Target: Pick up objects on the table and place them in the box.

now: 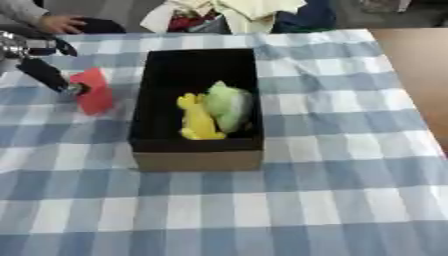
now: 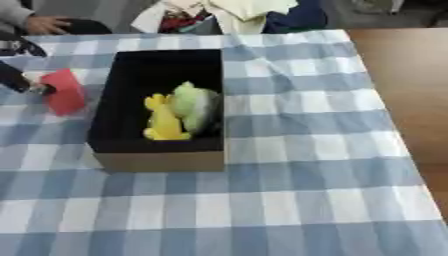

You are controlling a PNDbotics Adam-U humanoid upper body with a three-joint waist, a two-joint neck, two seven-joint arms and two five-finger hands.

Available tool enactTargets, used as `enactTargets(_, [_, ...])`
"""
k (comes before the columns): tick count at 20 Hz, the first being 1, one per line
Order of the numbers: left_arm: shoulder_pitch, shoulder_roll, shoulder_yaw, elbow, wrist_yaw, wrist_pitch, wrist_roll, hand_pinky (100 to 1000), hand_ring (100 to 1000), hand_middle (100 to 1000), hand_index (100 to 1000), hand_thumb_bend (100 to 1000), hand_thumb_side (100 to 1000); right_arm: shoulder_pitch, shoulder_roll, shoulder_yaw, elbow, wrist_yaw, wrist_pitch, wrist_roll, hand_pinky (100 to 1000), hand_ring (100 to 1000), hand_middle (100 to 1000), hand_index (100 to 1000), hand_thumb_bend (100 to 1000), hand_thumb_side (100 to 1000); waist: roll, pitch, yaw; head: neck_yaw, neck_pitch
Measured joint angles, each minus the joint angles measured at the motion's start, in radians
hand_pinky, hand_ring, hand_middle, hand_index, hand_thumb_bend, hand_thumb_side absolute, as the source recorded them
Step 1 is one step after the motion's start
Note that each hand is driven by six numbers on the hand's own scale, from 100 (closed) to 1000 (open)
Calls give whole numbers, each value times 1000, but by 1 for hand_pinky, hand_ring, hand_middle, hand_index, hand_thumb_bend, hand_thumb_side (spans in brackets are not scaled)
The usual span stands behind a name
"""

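A black-lined cardboard box (image 1: 197, 157) stands in the middle of the checked tablecloth. Inside it lie a yellow toy (image 1: 198, 120) and a pale green toy (image 1: 229, 105), side by side near the front. Left of the box a red block rests on the cloth. My left hand (image 1: 48, 75) comes in from the upper left and reaches toward the red object's left edge with dark fingers. My right hand shows in neither view.
The blue and white checked cloth (image 1: 332, 150) covers the table. Bare brown table edge (image 1: 420, 65) shows at the right. A pile of cloth and papers (image 1: 227, 15) lies beyond the far edge.
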State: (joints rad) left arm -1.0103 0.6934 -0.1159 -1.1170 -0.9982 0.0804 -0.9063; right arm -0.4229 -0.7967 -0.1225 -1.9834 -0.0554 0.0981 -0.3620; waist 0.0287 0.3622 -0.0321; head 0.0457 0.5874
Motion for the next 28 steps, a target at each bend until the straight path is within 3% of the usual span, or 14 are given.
enactTargets(6, [-5,-12,0,39,-23,-2,-1,984,1000,962,1000,539,589,-1,0,0,0,0,0,0,925,898,866,850,215,969,0,9,-5,5,-1])
enactTargets(13, [-12,-26,10,66,-61,6,-1,981,1000,931,992,537,595,-8,0,1,0,0,3,3,925,897,865,848,212,972,-1,21,-10,6,-8])
enactTargets(21, [-12,-35,11,68,-58,9,1,961,954,806,942,411,596,-9,3,3,0,0,4,4,926,898,865,849,210,973,-4,26,-13,6,-9])
enactTargets(28, [-13,-42,10,55,-31,14,6,942,905,724,883,204,562,-9,8,3,0,0,4,4,926,899,865,850,210,973,-3,26,-13,6,-9])
